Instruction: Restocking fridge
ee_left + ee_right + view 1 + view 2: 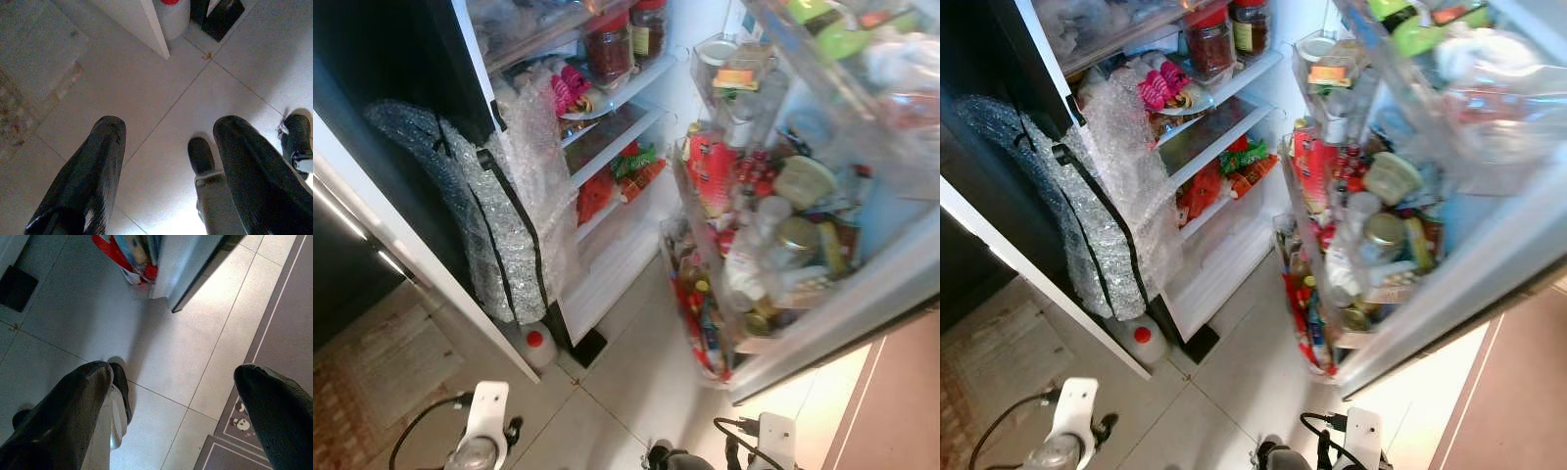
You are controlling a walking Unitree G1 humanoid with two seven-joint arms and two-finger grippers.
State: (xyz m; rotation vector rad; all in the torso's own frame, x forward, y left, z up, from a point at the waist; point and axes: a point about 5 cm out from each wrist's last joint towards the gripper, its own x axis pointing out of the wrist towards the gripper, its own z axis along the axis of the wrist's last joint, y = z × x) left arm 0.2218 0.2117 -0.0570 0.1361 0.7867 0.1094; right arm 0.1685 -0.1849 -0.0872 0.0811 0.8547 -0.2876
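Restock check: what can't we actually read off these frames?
- Door shelf contents: blurred in the eye views; labels on the packed bottles and jars are unreadable.
- Top door bin: cut off by the frame edge, smeared.
- Space behind the bubble wrap: hidden by it.
- White jug with a red cap: label too small, partly behind the panel.
- Left tool and right tool: open, holding nothing; item to restock unidentifiable.

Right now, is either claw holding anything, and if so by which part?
Nothing is held. The left claw and the right claw are both open, hanging over the tiled floor before the open fridge.
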